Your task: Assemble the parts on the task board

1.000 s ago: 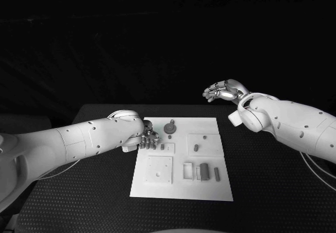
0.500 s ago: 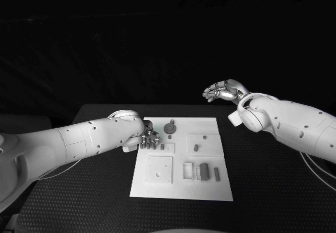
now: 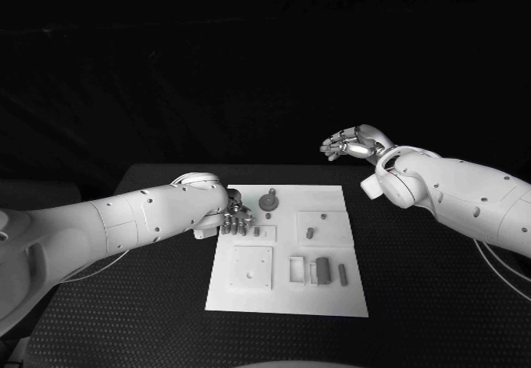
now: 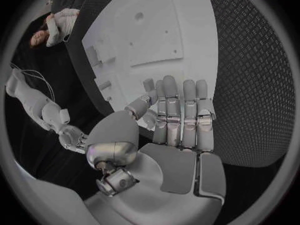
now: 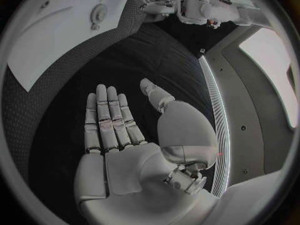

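Note:
The white task board point(image 3: 288, 303) lies in the middle of the black table. On it are a round part point(image 3: 270, 202), small pegs point(image 3: 311, 232), a dark block point(image 3: 323, 270) beside a frame point(image 3: 298, 270), and a slim piece point(image 3: 343, 274). My left hand point(image 3: 235, 220) hovers low over the board's far left corner. In the left wrist view that hand point(image 4: 172, 120) has straight fingers over the board point(image 4: 181, 25) edge and holds nothing. My right hand point(image 3: 354, 143) is raised beyond the table's far right. It point(image 5: 115, 130) is flat and empty, with the board point(image 5: 50, 40) and round part point(image 5: 98, 11) far ahead.
A raised square plate point(image 3: 252, 267) sits on the board's near left, and another square point(image 3: 323, 228) at its far right. Black table point(image 3: 133, 322) surrounds the board on all sides.

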Motion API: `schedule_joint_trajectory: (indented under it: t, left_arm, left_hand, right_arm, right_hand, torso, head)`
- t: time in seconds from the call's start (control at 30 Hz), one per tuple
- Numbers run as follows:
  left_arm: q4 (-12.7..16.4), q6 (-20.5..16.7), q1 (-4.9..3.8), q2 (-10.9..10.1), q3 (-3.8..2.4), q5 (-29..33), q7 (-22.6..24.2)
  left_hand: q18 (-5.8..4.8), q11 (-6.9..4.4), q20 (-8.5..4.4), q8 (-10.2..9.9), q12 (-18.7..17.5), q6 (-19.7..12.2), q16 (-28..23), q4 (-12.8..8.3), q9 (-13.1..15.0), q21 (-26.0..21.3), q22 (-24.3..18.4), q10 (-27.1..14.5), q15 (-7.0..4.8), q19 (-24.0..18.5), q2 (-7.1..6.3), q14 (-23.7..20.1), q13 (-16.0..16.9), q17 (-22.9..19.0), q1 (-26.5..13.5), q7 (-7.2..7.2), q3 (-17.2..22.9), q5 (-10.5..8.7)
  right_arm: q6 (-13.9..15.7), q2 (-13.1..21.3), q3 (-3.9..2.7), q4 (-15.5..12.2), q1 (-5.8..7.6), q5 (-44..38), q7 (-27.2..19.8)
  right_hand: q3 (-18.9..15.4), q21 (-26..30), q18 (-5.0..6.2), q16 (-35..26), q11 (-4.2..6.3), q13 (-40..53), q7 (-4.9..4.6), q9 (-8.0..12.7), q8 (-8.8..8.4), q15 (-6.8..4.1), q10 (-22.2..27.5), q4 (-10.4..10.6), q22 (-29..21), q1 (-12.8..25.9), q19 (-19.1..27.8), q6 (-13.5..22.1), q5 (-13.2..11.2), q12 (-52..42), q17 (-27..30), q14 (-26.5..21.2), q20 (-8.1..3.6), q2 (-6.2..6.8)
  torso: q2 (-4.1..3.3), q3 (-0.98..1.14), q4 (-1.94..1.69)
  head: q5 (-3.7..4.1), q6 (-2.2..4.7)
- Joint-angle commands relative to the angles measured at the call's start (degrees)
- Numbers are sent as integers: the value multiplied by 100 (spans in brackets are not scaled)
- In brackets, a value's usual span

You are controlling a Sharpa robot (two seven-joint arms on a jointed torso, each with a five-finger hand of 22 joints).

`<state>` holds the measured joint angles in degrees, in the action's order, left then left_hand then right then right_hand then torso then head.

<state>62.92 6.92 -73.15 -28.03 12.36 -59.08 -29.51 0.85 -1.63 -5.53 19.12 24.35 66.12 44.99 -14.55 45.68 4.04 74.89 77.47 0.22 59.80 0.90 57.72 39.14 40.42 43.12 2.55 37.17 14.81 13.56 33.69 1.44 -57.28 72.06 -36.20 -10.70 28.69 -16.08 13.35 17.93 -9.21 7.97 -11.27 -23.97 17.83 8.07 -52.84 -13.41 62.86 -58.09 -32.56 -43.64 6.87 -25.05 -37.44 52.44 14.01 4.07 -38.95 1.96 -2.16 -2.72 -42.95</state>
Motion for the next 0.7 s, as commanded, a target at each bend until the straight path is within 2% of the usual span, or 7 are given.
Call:
schedule_joint_trajectory:
  t: [0.03, 0.37, 0.7]
  left_arm:
    - [4, 188, 33, 32, 22, 51, 74]
    - [-52, 171, 31, 54, 31, -101, 193]
    - [-49, 446, 31, 59, 33, -560, 351]
  left_hand:
    - [-78, -5, 5, -44, -29, -49, 18, 1, -7, -21, 6, -52, 0, -4, -45, -39, -8, -11, 29, 7, 7, -32]
    - [-74, -3, 9, -57, -29, -53, 34, -87, 6, -14, 6, -62, 4, -14, -32, -54, -11, -30, 205, 11, 44, -57]
    - [-79, 6, 20, -80, -32, -63, 50, -134, 21, -16, 6, -81, 14, -30, 45, -80, -16, -57, 507, 20, 98, -54]
  right_arm:
    - [-63, -2, -2, -8, -3, -2, -40]
    - [-66, -12, -2, -4, -3, -1, -41]
    - [-69, -21, -2, -1, -7, -1, -41]
  right_hand:
    - [-5, 33, -63, -25, 0, -10, -96, 8, 29, 13, -26, 41, 6, -13, 11, 43, 13, 33, -6, -27, -2, 24]
    - [-6, 37, -63, -28, 0, -11, -96, 10, 30, 13, -26, 46, 9, -10, 10, 43, 13, 33, -8, -27, -2, 23]
    - [-6, 40, -63, -30, 0, -12, -96, 11, 31, 12, -27, 49, 12, -8, 10, 43, 13, 33, -10, -26, -2, 22]
  torso:
    - [-1, 2, 1]
    - [-3, 4, 3]
    - [-2, 1, 0]
  head:
    - [1, -8]
    - [5, -2]
    - [12, -17]
